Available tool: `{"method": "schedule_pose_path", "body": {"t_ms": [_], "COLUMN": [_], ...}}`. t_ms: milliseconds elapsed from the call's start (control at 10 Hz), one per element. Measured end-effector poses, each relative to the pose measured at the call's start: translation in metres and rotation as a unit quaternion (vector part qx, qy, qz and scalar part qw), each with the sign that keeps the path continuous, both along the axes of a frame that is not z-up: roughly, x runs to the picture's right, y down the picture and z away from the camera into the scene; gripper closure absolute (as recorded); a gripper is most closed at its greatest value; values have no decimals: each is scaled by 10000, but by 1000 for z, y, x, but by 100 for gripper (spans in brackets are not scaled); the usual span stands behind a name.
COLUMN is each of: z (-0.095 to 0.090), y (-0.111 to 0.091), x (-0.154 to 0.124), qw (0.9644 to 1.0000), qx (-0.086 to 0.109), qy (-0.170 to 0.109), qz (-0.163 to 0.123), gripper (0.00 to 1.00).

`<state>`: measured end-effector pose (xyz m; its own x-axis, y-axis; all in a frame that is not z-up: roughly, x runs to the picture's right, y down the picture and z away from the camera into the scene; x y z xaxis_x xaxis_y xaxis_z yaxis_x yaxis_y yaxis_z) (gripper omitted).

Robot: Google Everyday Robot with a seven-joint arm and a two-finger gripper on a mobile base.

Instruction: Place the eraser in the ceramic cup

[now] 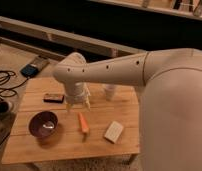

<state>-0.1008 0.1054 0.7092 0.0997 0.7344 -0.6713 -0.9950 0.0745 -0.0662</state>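
Note:
The eraser (53,97) is a small dark flat block lying on the left rear part of the wooden table (99,115). Near the table's back edge stands the white ceramic cup (110,92), its top partly hidden behind my arm. My gripper (77,106) points down over the table between the two, just right of the eraser and left of the cup. Its fingers stand open with nothing between them.
A wide dark purple bowl (43,124) sits at the front left. An orange carrot-like piece (83,122) lies just below the gripper, with a pale beige block (113,131) to its right. Cables (4,80) and a blue object (30,70) lie on the floor at left.

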Motion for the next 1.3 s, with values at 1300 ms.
{"method": "schedule_pose_path", "body": {"t_ms": [1300], "z": [140], "y": [-13], "x": [-105], "qw": [8846], "qx": [-821], "qy": [-2783], "qz": [-3650], "gripper": [35]}}
